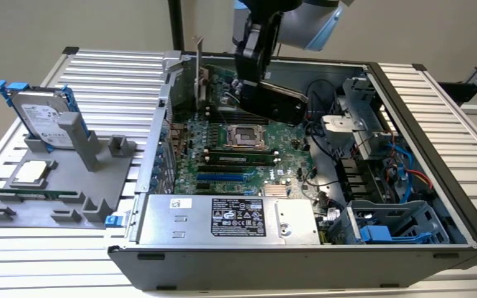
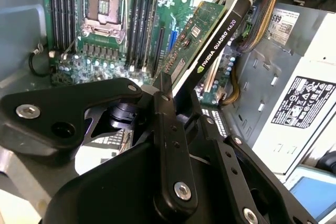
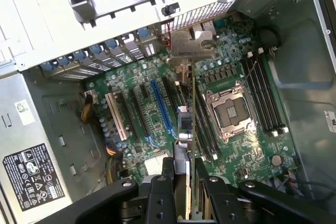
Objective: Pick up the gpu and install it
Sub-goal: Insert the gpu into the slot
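Note:
My gripper (image 1: 251, 77) hangs above the open computer case (image 1: 437, 161), shut on the gpu (image 1: 282, 99). The card is held on edge and tilted above the motherboard (image 1: 222, 161), near the case's far end. In the second wrist view the gpu (image 2: 210, 45) shows its green board face and black cooler edge, rising from between my fingers (image 2: 167, 114). The first wrist view shows the gpu (image 3: 185, 129) edge-on in my gripper (image 3: 185, 170), with its silver bracket (image 3: 191, 51) toward the case's rear slot wall. It hovers between the expansion slots (image 3: 160, 106) and the processor socket (image 3: 231, 111).
Left of the case in the exterior view, a grey fixture (image 1: 97, 186) holds a hard drive in a blue caddy (image 1: 44, 115), a processor (image 1: 31, 172) and a memory stick (image 1: 40, 194). The power supply (image 1: 226, 218) fills the case's near end. Cables and drive bays (image 1: 379, 161) line the exterior view's right side.

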`<action>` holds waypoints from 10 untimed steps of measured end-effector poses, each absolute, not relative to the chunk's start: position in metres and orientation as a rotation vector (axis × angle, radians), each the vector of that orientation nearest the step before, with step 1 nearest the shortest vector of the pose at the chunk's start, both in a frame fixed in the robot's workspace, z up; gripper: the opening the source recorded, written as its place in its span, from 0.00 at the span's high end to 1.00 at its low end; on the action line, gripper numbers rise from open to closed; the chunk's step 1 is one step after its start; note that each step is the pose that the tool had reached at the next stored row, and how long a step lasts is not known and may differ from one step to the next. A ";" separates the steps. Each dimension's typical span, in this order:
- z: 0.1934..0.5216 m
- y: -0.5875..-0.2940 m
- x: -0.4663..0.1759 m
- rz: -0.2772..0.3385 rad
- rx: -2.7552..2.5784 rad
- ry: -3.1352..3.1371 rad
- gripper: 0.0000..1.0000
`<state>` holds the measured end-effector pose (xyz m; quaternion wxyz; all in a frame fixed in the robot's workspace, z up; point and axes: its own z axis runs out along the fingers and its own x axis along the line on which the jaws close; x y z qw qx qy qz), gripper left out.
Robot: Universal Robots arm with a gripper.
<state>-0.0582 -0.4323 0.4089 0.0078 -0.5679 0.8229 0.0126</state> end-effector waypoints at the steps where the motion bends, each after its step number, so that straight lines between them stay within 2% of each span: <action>1: 0.409 -0.432 -0.058 0.039 -1.781 2.569 1.00; 10: 0.409 -0.432 -0.058 0.040 -1.841 2.527 1.00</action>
